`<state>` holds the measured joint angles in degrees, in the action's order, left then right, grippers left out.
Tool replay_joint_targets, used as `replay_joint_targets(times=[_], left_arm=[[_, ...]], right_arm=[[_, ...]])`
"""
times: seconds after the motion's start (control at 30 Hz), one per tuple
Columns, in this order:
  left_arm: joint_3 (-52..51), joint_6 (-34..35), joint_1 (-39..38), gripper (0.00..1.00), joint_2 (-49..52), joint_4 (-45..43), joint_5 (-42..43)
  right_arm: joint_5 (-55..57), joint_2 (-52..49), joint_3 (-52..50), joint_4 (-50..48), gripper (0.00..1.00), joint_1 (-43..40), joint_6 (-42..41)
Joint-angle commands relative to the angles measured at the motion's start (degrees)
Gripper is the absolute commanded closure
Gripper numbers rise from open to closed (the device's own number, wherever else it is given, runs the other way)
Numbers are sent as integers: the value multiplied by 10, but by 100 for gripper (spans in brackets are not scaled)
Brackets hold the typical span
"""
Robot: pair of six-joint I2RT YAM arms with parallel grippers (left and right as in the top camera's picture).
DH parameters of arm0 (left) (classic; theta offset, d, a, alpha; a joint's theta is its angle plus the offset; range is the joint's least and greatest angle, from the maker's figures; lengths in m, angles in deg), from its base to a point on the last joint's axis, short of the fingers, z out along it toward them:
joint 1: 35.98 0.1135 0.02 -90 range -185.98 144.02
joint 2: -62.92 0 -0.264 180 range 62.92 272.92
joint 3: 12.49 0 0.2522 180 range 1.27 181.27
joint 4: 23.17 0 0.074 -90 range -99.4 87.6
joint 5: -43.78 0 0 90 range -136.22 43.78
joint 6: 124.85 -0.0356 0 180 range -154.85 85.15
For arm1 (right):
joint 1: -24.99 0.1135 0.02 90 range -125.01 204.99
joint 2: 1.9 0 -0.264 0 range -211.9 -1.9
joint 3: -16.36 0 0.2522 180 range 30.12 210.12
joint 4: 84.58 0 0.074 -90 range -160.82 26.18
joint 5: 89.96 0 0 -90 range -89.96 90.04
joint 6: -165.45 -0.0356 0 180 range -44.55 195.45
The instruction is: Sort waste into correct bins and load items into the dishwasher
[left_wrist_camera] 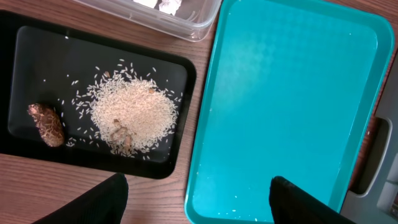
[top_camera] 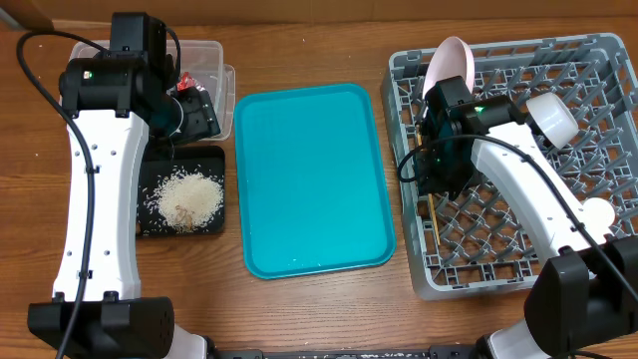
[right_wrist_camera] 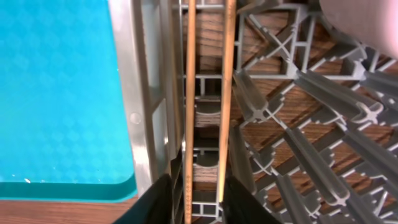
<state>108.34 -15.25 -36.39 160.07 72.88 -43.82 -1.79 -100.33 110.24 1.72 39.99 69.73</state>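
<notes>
right wrist: hovering with right gripper (right_wrist_camera: 196,199) slightly parted around two chopsticks (right_wrist_camera: 189,93) lying in the dish rack (right_wrist_camera: 146,124) beside the teal tray (right_wrist_camera: 56,87) (left gripper (left_wrist_camera: 199,182) gaping, empty); risking dragging one stick out on a finger while lifting

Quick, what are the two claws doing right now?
Left gripper: open, holding nothing.
Right gripper: set around two thin wooden chopsticks; it is not gripping them.

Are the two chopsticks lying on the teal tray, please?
No, both chopsticks lie inside the grey dish rack, along its wall beside the teal tray.
</notes>
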Motion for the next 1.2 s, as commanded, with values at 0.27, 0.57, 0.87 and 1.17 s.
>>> replay_joint_targets(times=[0.27, 0.57, 0.87, 1.17], left_arm=[[-4, -112, -54, 15, -8, -25, 65], [-4, -166, -118, 0, -2, 11, 20], [-4, -105, -98, 0, 2, 117, 6], [-50, -74, -98, 0, -51, 145, 15]], right_arm=[[-154, 2, 47, -70, 53, -15, -59], [-122, 2, 166, -10, 19, -50, -30], [-71, 2, 167, 106, 17, -84, -30], [-54, 56, 146, 134, 17, -85, -33]])
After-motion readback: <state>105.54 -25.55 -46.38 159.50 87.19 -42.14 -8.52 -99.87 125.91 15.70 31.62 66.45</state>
